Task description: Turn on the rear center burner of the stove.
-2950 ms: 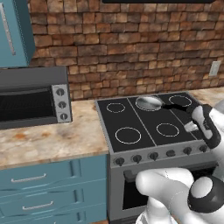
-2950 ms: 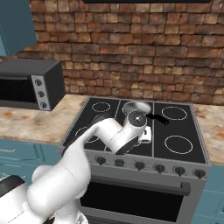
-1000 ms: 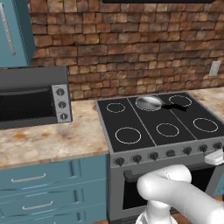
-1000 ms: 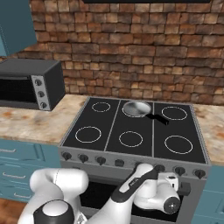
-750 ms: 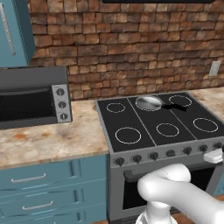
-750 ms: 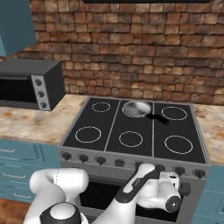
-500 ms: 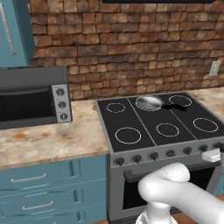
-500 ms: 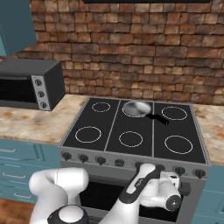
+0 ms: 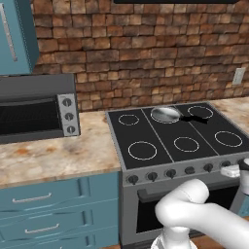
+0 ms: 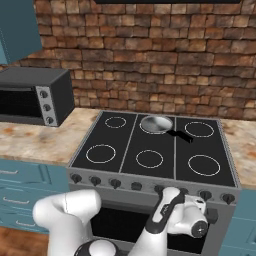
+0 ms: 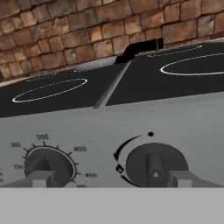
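From the left base view, the grey steel stove with its three-panel black glass top (image 9: 160,168) stands at the right, and the rear center burner (image 9: 166,115), the back zone of the middle panel, sits under a small silver frying pan with a black handle (image 9: 168,114) pointing toward 3 o'clock; the white two-finger gripper (image 9: 239,170) sits at the 3 o'clock edge, level with the row of small dark front knobs (image 9: 170,173) and just beside its right end. A black countertop oven with three knobs (image 9: 36,109) rests on the speckled beige counter (image 9: 58,155) at 9 o'clock. In the right base view the gripper (image 10: 192,204) is tucked against the front panel between knobs right of center, its body hiding whatever it faces. The hand view looks straight at the panel: a dark round knob with a white pointer mark (image 11: 155,164) lies at 5 o'clock between the two finger tips (image 11: 41,178), which stand spread and touch nothing, so the hand is open; a numbered temperature dial (image 11: 48,164) sits at 7 o'clock. By my reading, the approach is done but nothing is grasped or turned, and I cannot tell whether this knob governs the rear center zone; gripping and rotating remain.
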Controlling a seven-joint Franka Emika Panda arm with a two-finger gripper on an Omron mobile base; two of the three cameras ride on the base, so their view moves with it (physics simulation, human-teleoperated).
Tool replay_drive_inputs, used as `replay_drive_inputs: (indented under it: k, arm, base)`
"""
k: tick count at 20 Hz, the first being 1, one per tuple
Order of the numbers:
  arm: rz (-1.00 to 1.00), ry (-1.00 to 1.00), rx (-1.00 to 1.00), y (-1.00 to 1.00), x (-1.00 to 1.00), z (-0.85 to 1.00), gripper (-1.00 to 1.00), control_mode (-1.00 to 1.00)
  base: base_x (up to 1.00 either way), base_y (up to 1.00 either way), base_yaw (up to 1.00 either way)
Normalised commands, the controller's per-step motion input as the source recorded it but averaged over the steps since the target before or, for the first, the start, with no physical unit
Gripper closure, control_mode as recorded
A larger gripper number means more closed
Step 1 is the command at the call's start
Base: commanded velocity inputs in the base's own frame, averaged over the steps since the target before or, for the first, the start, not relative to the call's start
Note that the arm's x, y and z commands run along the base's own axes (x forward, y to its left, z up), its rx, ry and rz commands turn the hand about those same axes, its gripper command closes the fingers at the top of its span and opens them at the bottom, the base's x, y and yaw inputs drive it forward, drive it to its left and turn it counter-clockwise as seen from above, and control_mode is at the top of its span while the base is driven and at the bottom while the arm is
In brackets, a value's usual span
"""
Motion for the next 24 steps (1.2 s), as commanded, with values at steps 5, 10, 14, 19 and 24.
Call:
replay_drive_inputs:
  k: [5, 10, 14, 19, 24]
  arm:
    - [0.00, 0.00, 0.08, -0.16, 0.25, -0.21, -1.00, -1.00]
    - [0.00, 0.00, 0.07, -0.22, 0.20, -0.27, -1.00, -1.00]
    - [0.00, 0.00, 0.05, -0.22, 0.16, -0.33, -1.00, -1.00]
    - [0.00, 0.00, 0.03, -0.01, 0.22, -0.33, 1.00, -1.00]
    - [-0.01, 0.00, 0.00, 0.00, 0.23, -0.20, 1.00, -1.00]
  base:
    - [0.00, 0.00, 0.00]
    - [0.00, 0.00, 0.00]
    - [0.00, 0.00, 0.00]
    - [0.00, 0.00, 0.00]
    - [0.00, 0.00, 0.00]
